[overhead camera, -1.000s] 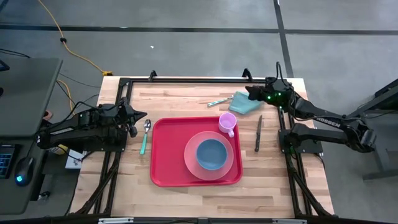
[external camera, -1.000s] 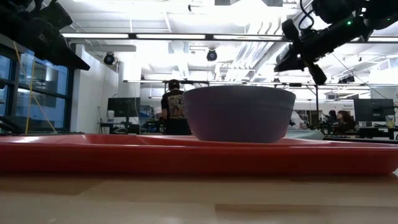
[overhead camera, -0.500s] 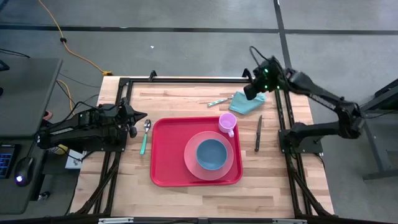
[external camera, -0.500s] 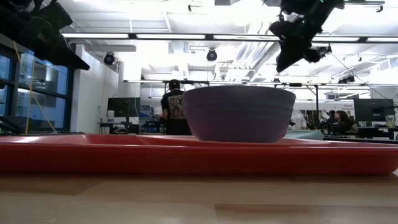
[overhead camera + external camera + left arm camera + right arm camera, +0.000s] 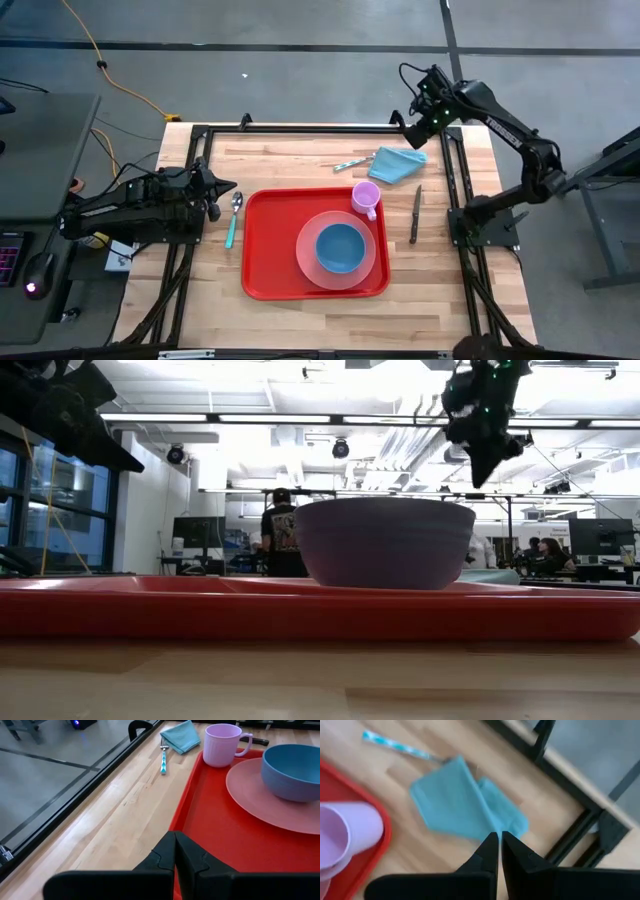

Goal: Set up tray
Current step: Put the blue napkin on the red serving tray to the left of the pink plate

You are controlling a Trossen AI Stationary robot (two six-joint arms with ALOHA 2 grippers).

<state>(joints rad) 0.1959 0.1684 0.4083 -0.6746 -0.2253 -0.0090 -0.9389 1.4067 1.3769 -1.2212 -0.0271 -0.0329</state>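
text: none readable | labels: none | lettering on right arm (image 5: 505, 128): too small to read

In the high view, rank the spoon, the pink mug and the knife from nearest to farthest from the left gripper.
Measured from the left gripper, at the table's left edge:
1. Spoon, right beside it, left of the tray.
2. Pink mug, on the tray's far right corner.
3. Knife, on the wood right of the tray.

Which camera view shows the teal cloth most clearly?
The right wrist view: the teal cloth fills its middle, folds visible. The high view shows it small beside the tray; the left wrist view shows it far off; the low view shows only a sliver of it.
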